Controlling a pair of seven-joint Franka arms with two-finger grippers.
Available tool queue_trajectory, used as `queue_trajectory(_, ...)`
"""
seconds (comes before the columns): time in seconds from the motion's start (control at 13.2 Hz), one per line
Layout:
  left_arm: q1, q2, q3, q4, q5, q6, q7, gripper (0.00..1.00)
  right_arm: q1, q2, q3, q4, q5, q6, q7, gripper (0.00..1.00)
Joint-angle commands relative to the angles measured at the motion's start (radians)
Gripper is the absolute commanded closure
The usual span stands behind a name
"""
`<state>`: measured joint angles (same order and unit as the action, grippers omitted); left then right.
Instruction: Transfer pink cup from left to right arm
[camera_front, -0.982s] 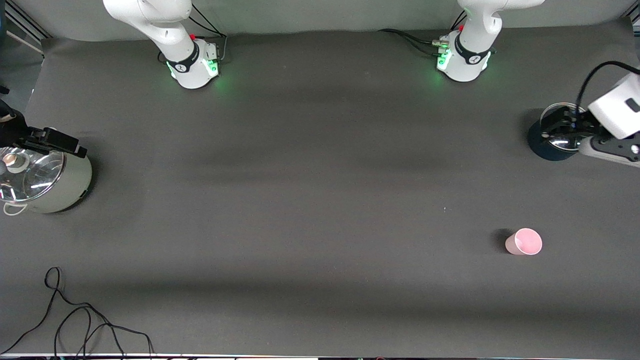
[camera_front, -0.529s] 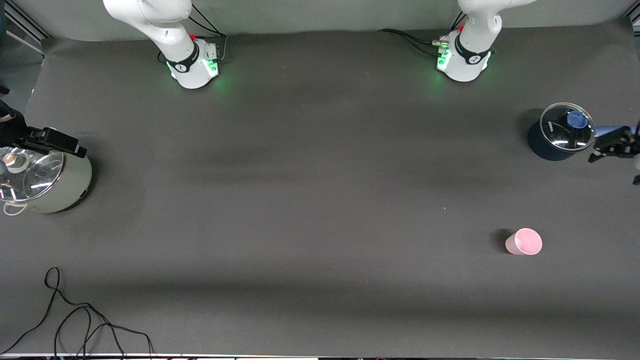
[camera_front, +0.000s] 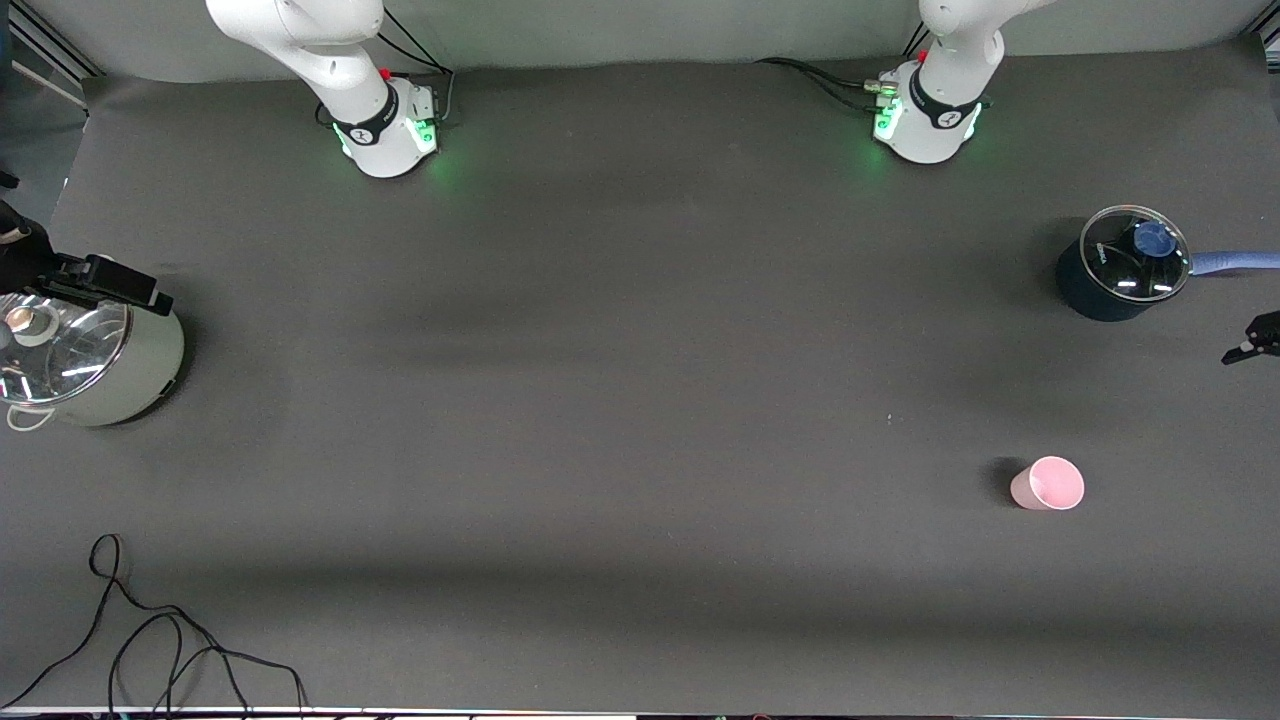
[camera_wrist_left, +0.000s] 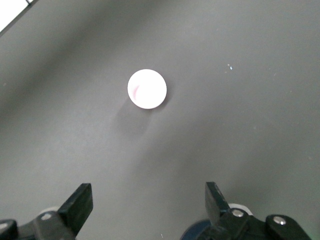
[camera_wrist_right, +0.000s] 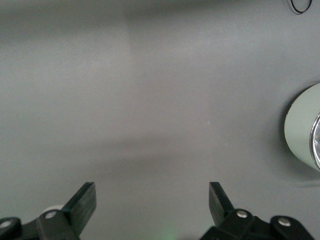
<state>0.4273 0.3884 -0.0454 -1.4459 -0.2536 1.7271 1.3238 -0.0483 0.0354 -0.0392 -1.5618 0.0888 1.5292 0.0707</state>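
On tabletop (camera_front: 640, 400), pink cup (camera_front: 1047, 484) stood upright, untouched. Left gripper (camera_wrist_left: 149, 205) hung above it, jaws spread, empty. Right gripper (camera_wrist_right: 151, 205) likewise spread, beside pale pot (camera_wrist_right: 304, 129).

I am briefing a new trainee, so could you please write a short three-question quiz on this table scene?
1. True or false: the pink cup stands upright on the table, held by neither gripper.
2. Which lies nearer to the front camera: (a) the pink cup, (b) the dark blue lidded pot?
3. Fill in: the left gripper has its fingers ____.

Key:
1. True.
2. (a).
3. Open; the right gripper is open too, beside the pale green lidded pot.
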Motion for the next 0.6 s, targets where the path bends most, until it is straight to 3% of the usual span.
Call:
queue_trajectory(0.0,0.062,0.096,-0.011,0.067,-0.128,-0.023,0.212,0.00,0.005,0.001,-0.007,0.014,0.002,-0.014,-0.020,0.00)
queue_trajectory(0.53,0.163,0.354,-0.017,0.130,-0.404,-0.014,0.585,0.00,0.004,0.003,-0.007,0.014,0.003,-0.014,-0.022,0.00)
